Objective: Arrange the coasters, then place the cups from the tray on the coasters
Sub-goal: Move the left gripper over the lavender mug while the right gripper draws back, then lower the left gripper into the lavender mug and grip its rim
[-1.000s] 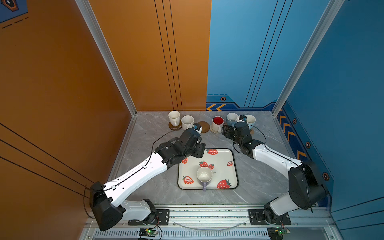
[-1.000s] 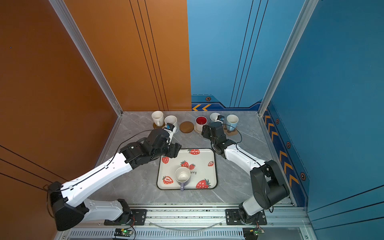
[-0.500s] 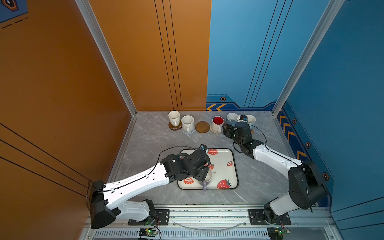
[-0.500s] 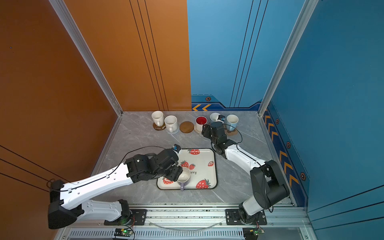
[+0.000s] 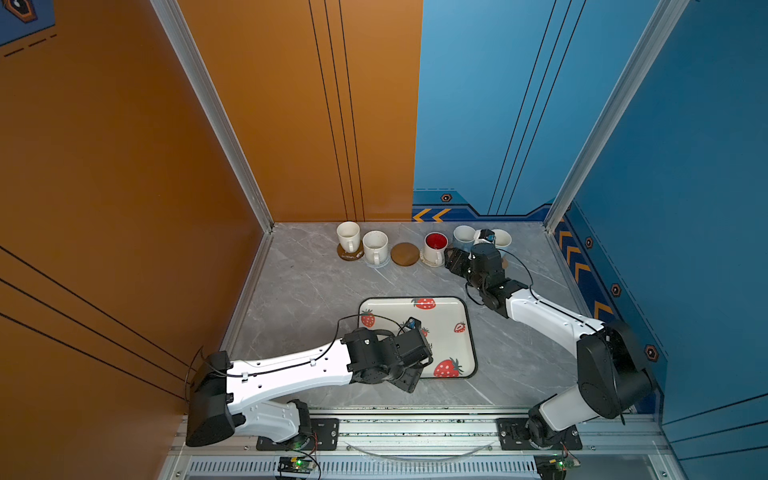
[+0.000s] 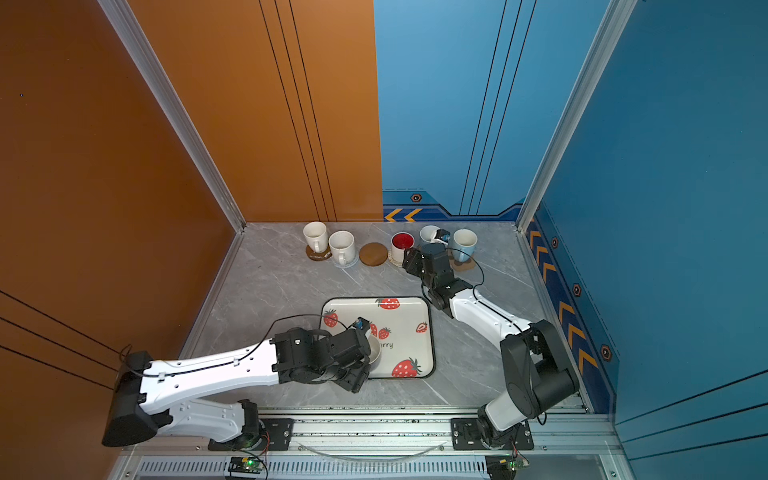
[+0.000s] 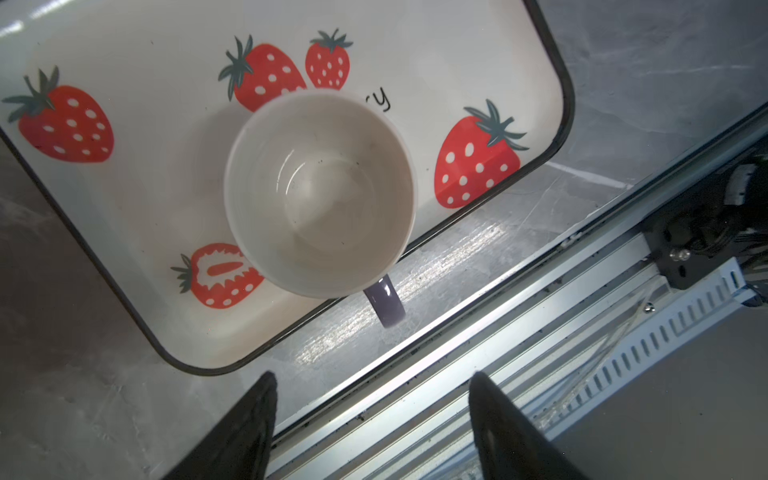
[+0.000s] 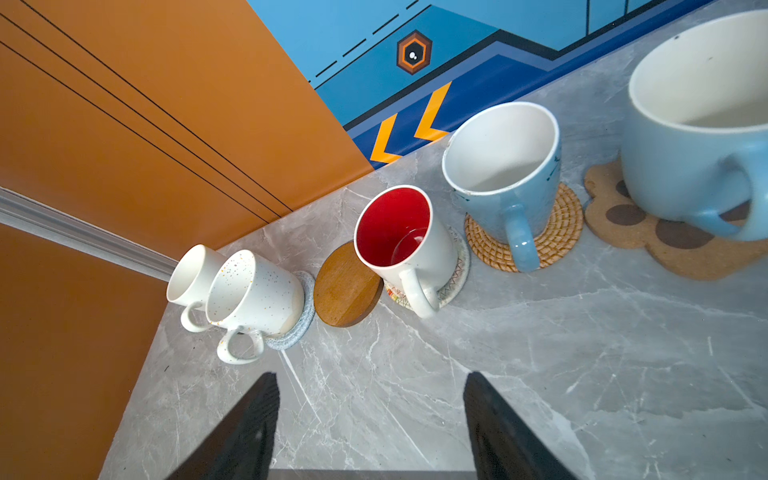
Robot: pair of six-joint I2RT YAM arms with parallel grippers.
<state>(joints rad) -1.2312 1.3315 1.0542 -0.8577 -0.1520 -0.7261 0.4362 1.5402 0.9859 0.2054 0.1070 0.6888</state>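
A lavender cup [image 7: 320,195] stands alone on the strawberry tray [image 7: 137,208], its handle [image 7: 384,303] reaching over the near rim. My left gripper [image 7: 372,376] hangs open just in front of that rim, empty; in a top view the arm covers most of the cup [image 6: 375,351]. At the back, five cups sit on coasters: plain white [image 5: 348,236], speckled [image 5: 375,246], red-inside [image 8: 399,237], and two light blue [image 8: 503,166] [image 8: 698,124]. One brown disc coaster [image 8: 347,284] lies bare between speckled and red-inside. My right gripper [image 8: 370,376] is open above bare table before the row.
The orange wall [image 5: 311,124] and blue wall [image 5: 498,124] close the back just behind the cups. A metal rail [image 7: 457,374] runs along the table's front edge right under the left gripper. Grey marble table [image 5: 311,291] lies between the tray and the row.
My left arm has swung from the back row by the speckled cup down over the tray to its near edge. The right arm has stayed put.
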